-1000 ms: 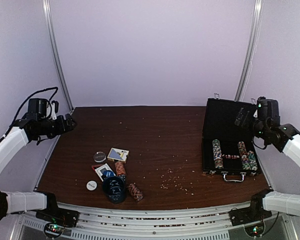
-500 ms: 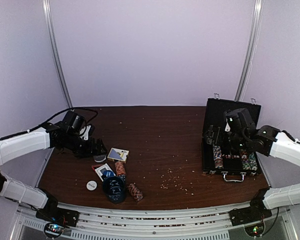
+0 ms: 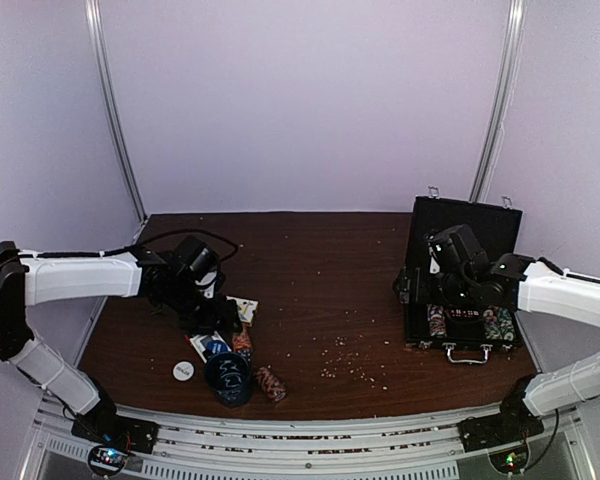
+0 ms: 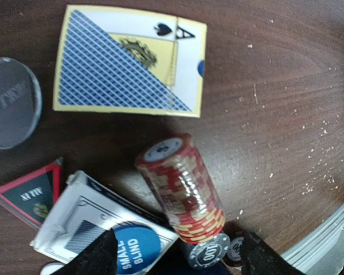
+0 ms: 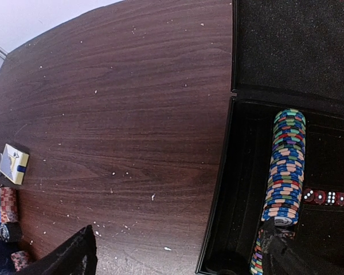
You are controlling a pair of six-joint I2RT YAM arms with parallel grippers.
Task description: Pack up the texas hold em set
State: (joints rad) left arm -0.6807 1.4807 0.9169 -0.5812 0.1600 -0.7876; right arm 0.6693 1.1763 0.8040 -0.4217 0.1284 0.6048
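The black case (image 3: 462,235) stands open at the right, holding multicoloured chip rolls (image 3: 437,320) and dice (image 5: 329,197). My right gripper (image 3: 405,290) hangs open over the case's left wall (image 5: 221,189), one finger above the table and the other by a chip roll (image 5: 284,166). At the left, my left gripper (image 4: 178,260) is open and low over the pile. The near end of a red chip roll (image 4: 180,183) lies between its fingers with gaps on both sides. An ace-faced card deck (image 4: 129,60), a second deck (image 4: 80,223) and a blue small-blind button (image 4: 135,249) lie around it.
A dark cup with white scribbles (image 3: 228,375) stands near the front edge with another chip roll (image 3: 271,383) to its right. A white button (image 3: 183,370) and a clear round button (image 4: 8,103) lie nearby. Pale crumbs (image 3: 345,355) dot the table's middle.
Both arms swung in from the sides. The left one dropped over the pile and its jaws narrowed a little. The right one moved left to the case's left wall.
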